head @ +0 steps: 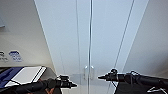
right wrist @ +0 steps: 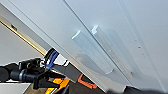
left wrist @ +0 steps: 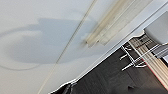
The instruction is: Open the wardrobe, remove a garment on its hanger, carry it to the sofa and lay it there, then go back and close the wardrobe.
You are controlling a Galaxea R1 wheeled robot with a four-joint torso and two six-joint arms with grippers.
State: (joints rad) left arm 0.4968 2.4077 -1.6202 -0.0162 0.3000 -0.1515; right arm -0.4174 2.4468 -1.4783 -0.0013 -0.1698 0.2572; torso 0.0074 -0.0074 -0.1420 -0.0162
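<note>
**Facing the closed wardrobe, both arms raised**

Straight ahead, the wardrobe (head: 100, 37): two plain white doors shut, meeting at the centre seam; two small vertical handles (head: 89, 72) side by side at that seam, low in the head view. Left end effector (head: 71, 85) reaching in from the left, tip pointing toward the seam, just short of the handles; right end effector (head: 101, 77) reaching in from the right, tip pointing the opposite way, close beside the handles; neither touching a handle as far as can be seen. Whether either end effector is spread or pressed together: cannot tell. In the right wrist view, the same pair of handles (right wrist: 100, 51) seen close, standing proud of the door; the left arm (right wrist: 27, 72) beyond, below the door edge. In the left wrist view, white door surface (left wrist: 50, 42) with the seam running across; dark floor (left wrist: 107, 77) beneath. Off to the left in the head view, a white panel (head: 27, 74) lying flat.
</note>
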